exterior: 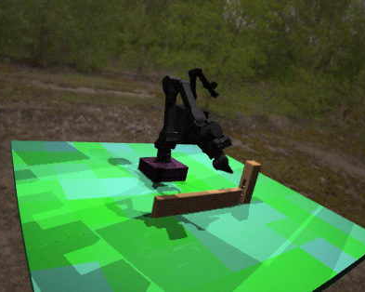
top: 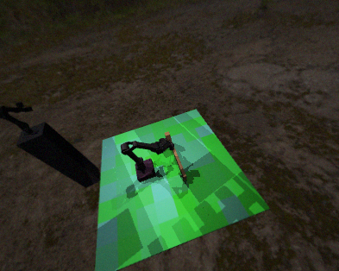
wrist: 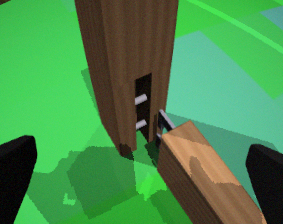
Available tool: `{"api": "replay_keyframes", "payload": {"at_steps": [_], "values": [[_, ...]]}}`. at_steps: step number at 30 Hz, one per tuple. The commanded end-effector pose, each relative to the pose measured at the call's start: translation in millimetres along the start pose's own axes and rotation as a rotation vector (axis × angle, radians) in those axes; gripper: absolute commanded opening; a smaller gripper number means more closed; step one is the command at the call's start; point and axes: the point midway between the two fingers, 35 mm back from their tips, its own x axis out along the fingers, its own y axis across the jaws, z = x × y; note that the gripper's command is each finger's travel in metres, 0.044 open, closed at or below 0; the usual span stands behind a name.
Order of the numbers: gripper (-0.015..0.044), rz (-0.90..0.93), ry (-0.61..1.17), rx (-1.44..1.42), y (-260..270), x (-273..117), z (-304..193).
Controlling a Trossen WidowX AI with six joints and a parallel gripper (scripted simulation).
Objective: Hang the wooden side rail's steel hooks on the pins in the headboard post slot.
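Note:
The wooden post stands upright. Its dark slot shows an upper pin and a lower pin, with no hook seen on either. The wooden rail lies low along the table, its near end close to the post. In the wrist view its upper steel hook reaches beside the post's right edge, outside the slot opening; the lower hook is mostly hidden. My gripper is open and empty, above the rail's hook end.
The arm's purple base block sits on the green patterned table beside the rail. A second dark arm stands on a tall dark pedestal beyond the table. Shadows fall around the post and rail.

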Motion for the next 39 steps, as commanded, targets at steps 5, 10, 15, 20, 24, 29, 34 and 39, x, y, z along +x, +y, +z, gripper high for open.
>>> {"api": "replay_keyframes", "payload": {"at_steps": [5,10,15,20,24,29,34,39], "values": [[0.0440,0.004,0.000,-0.003,1,0,0],[0.0440,-0.002,0.033,0.104,-4,2,1],[0.0440,-0.049,0.143,0.460,-18,6,3],[0.0440,-0.133,0.244,0.804,-30,9,4],[0.0440,-0.227,0.314,1.070,-38,11,6],[0.0440,-0.380,0.379,1.384,-47,10,7],[0.0440,-0.570,0.411,1.676,-55,8,9],[0.0440,-0.796,0.400,1.942,-61,5,11]]}}
